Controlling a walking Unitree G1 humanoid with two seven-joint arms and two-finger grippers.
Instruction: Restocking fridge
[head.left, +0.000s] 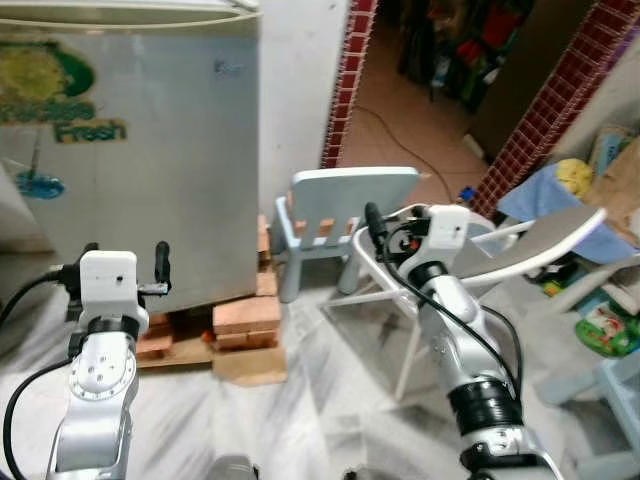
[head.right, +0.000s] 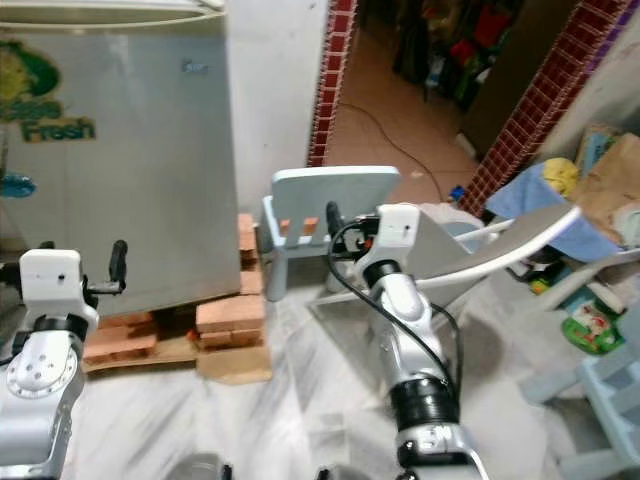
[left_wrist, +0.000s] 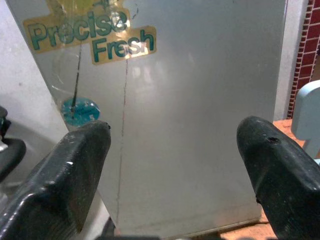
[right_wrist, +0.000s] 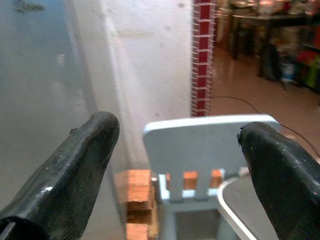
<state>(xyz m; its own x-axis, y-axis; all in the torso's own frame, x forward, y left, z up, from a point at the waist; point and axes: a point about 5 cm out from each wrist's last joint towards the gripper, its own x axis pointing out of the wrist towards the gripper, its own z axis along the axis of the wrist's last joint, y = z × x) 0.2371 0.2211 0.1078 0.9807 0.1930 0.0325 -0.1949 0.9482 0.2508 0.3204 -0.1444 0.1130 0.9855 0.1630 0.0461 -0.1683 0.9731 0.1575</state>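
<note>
Evidently both the left gripper (left_wrist: 170, 165) and right gripper (right_wrist: 180, 165) are held spread and empty, the closed fridge (head.left: 150, 150) standing ahead of the left one, presumably readied for its door to be opened.

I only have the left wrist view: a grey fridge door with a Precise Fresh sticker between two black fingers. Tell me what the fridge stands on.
Observer: The grey metal fridge stands on stacked orange bricks over the pale floor.
Operator: Report what sits to its right.
Observer: A small pale blue plastic chair stands beside the bricks, before the white wall.
Operator: Give me the right arm's position.
Observer: The right end effector is raised and open, empty, pointing toward that chair.
Operator: Say whether the fridge door is open.
Observer: It looks closed; the left end effector is open in front of it, not touching.
</note>
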